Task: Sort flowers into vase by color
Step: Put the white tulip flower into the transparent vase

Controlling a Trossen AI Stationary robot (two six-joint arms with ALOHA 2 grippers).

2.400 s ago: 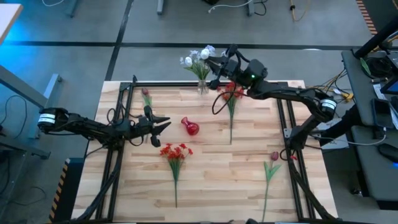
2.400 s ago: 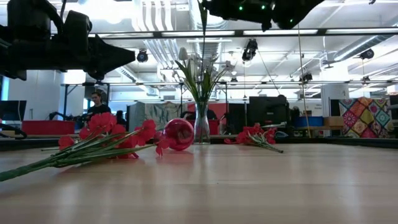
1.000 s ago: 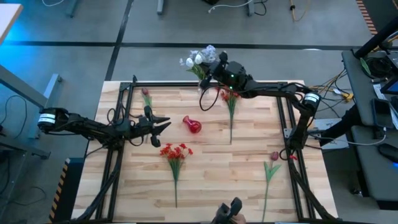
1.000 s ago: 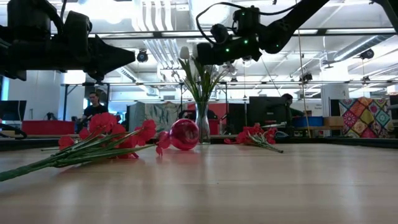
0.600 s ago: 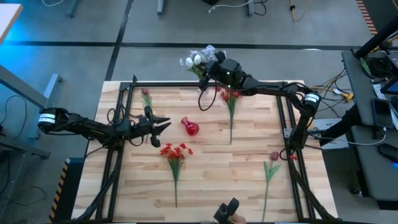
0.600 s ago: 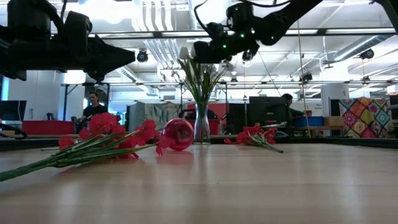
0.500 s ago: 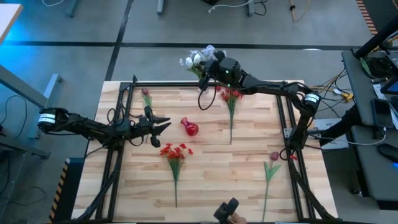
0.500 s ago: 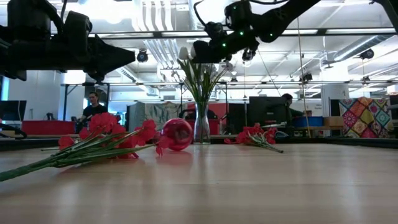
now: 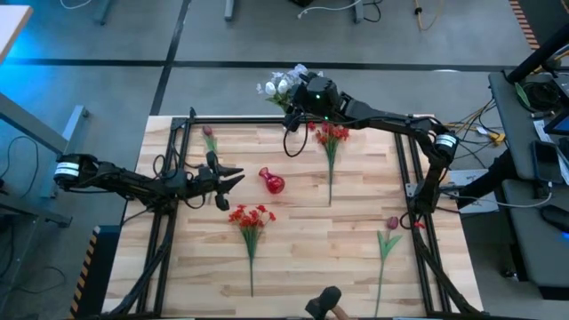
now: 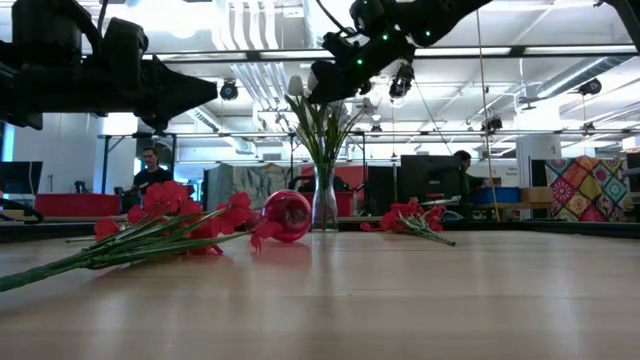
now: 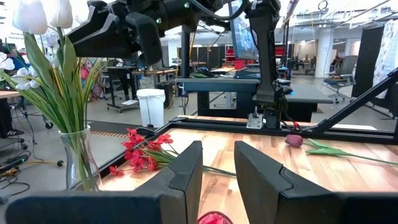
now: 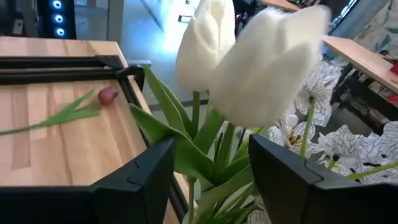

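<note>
- Right gripper (image 9: 296,96) is being held over the vase (image 10: 324,198) at the tabletop's (image 9: 293,222) far edge, fingers apart, empty.
- White flowers (image 12: 249,68) are standing in the vase.
- Left gripper (image 9: 233,178) is being parked mid-left, fingers apart, empty.

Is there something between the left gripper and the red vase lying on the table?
Nothing visible. The left gripper, jaws apart, hovers beside the red vase, with only bare table between them. The red flowers lie off that line.
</note>
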